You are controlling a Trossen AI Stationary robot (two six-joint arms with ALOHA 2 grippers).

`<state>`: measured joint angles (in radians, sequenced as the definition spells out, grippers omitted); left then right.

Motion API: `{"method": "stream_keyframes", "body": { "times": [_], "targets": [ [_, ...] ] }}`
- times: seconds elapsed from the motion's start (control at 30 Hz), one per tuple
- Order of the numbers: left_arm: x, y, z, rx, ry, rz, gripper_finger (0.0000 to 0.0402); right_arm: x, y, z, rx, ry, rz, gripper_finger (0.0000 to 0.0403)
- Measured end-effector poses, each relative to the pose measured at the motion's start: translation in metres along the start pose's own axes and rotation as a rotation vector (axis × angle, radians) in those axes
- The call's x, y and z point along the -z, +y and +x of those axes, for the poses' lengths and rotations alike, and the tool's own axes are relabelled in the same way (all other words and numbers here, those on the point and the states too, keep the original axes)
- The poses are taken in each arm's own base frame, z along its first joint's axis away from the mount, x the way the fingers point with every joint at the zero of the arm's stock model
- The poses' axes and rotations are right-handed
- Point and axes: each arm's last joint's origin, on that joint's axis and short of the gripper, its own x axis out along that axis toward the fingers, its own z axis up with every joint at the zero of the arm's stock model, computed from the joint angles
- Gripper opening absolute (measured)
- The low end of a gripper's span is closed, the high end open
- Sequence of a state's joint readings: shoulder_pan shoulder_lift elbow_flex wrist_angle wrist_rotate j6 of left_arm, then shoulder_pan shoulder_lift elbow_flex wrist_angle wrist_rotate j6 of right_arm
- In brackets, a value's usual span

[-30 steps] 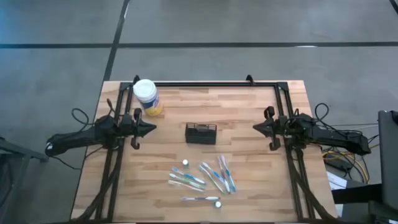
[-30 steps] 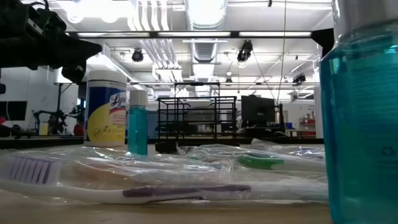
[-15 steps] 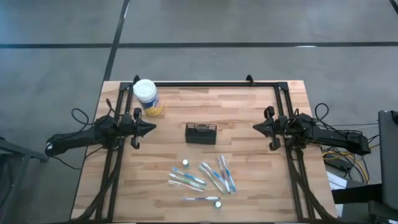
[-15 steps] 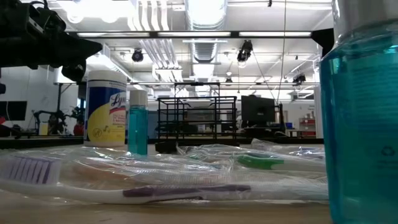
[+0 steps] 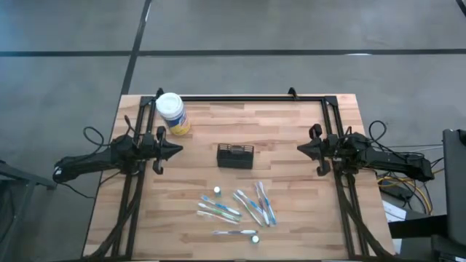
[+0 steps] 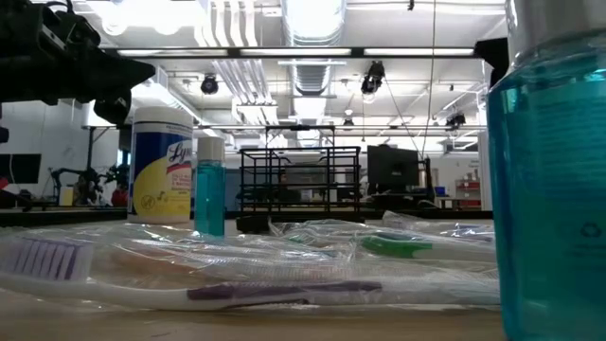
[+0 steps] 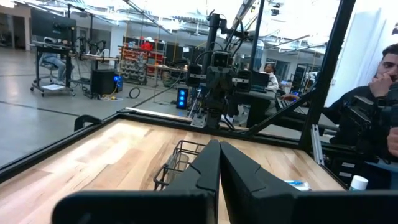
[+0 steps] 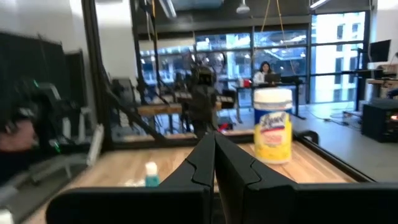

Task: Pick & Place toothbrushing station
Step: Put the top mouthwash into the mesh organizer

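Nothing has moved since the earlier frames: both arms and every item sit where they were.

Counts: one toothbrushing station (image 5: pixel 235 156), one round jar (image 5: pixel 172 113), two small teal bottles (image 5: pixel 216 191) and (image 5: pixel 255 237), and a loose cluster of wrapped toothbrushes (image 5: pixel 244 206), roughly six or seven; exact number unclear where they overlap.

Station sits near the middle of the wooden table (image 5: pixel 291 124), well apart from both grippers, standing upright. Long axis runs left-right across the table, between the two arms. Black wire openwork, rectangular box shape; low view shows thin bars (image 6: pixel 299 185).

Jar: white cap, yellow label, cylindrical, at the far left of the table. Toothbrushes in clear crinkled plastic, lying on the near side of the station.

Left gripper (image 5: pixel 180 150) over the table's left edge, fingers pressed together, holding nothing. Right gripper (image 5: pixel 298 148) over the right edge, fingers together, empty.
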<state>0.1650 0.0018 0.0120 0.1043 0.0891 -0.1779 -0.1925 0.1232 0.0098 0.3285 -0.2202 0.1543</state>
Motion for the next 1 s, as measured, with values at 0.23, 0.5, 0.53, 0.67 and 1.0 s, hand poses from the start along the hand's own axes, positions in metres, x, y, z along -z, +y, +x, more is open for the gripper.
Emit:
{"method": "stream_keyframes", "body": {
  "times": [0.23, 0.5, 0.53, 0.67, 1.0],
  "targets": [
    [0.0001, -0.0001, 0.0001, 0.002, 0.001, 0.047, 0.0014, 0.0005, 0.0002, 0.0002, -0.012, 0.008, -0.050, 0.0008],
    [-0.0018, 0.0026, -0.0001, -0.097, -0.031, -0.002, 0.0014, 0.0001, 0.0007, 0.0002, -0.017, 0.004, -0.040, 0.0008],
    [-0.0022, 0.0030, -0.0002, -0.108, -0.036, -0.021, 0.0014, 0.0019, 0.0002, 0.0001, -0.010, 0.022, -0.064, 0.0008],
    [-0.0021, 0.0015, -0.0001, -0.064, -0.024, 0.049, 0.0014, 0.0033, -0.0028, 0.0010, 0.080, 0.024, -0.017, 0.0008],
    [-0.0014, 0.0045, -0.0002, -0.155, -0.029, 0.011, 0.0014, 0.0019, 0.0002, 0.0022, -0.024, 0.021, -0.026, 0.0008]
  ]
}}
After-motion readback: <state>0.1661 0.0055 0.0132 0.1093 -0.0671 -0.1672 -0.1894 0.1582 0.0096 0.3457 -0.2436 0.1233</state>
